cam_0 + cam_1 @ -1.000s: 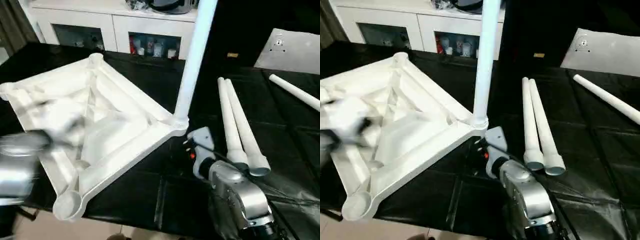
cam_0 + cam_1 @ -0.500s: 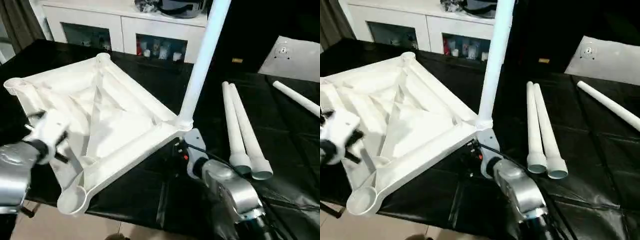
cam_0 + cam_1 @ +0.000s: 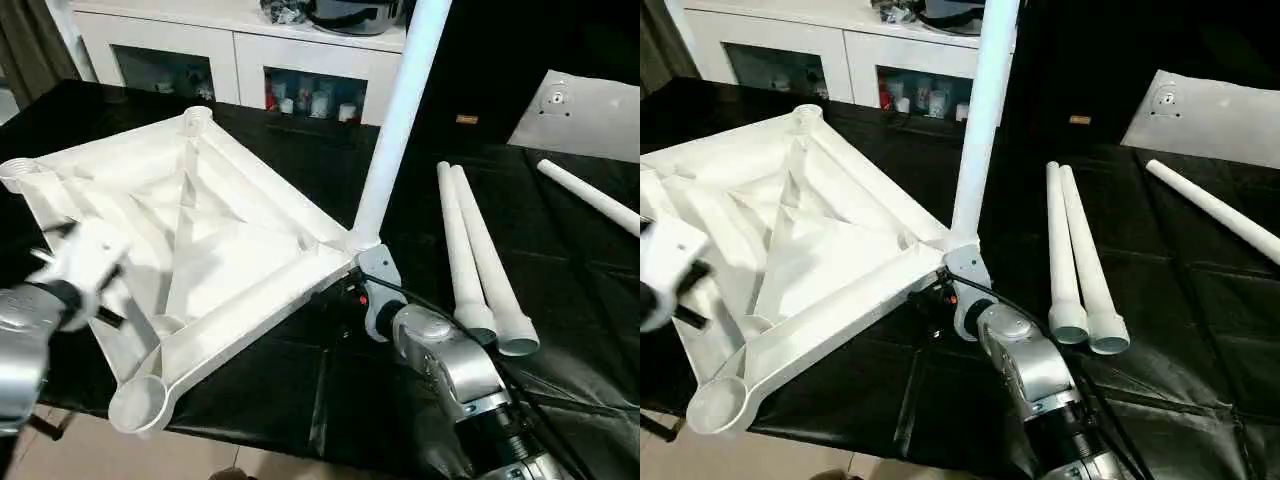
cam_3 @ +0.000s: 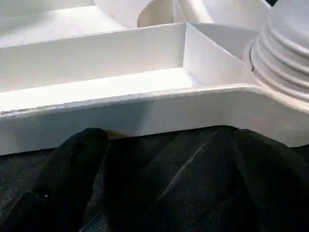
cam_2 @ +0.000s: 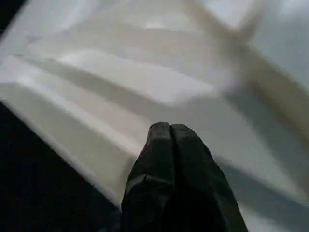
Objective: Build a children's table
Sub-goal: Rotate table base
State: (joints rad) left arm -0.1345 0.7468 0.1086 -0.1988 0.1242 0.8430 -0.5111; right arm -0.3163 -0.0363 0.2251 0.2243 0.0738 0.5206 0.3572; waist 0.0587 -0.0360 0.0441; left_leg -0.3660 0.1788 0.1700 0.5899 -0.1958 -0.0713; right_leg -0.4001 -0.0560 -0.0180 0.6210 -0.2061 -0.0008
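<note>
Black-covered bench (image 3: 560, 300), spanning the head views, with a white cabinet behind its far edge. Upside-down tabletop (image 3: 190, 250) over the bench's left half, ribbed underside up, near corner socket (image 3: 137, 405) poking past the front edge. One leg (image 3: 395, 120) already standing in the right-hand corner socket, rising out of the top of the view. Two loose legs (image 3: 480, 260) side by side right of centre, wide ends toward the front edge; a fourth leg (image 3: 590, 195) near the right edge, cut off by the frame. Small white panel (image 3: 580, 100) at the far right corner. Left gripper (image 5: 170, 130) pinched shut on nothing, tips just over the tabletop's ribbing beside its left rim. Right gripper (image 4: 159, 193) spread wide, empty, low on the black cover just in front of the rim and close to the seated leg's threaded collar (image 4: 285, 53). Probably the bracing step before the next leg: best done by pressing the closed left tips down on a rib rather than on thin wall, and setting the right jaws squarely across the rim before closing, clear of the collar, so the top cannot slide off the front edge. Hard to make out: the left hand in the head views, blurred; whether the left tips actually touch plastic; one right finger (image 4: 63, 174) dimly visible, its partner lost against the dark cover; top of the standing leg out of frame.
</note>
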